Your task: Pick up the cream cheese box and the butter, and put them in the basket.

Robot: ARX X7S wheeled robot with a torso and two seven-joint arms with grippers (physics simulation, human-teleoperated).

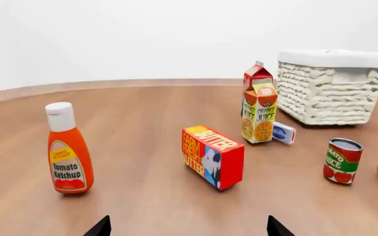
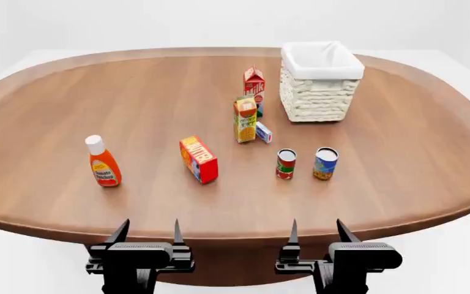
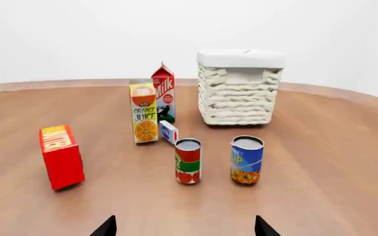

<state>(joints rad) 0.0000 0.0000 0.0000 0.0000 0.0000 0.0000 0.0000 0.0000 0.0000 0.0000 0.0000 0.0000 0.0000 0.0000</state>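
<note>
Both tools spread wide and holding nothing: left tool and right tool poised at the near edge of the brown surface. Butter standing on edge near the middle, well apart from both tools; cream cheese box just beside the orange juice carton, on its basket side. Basket upright toward the far right, milk carton near it.
</note>
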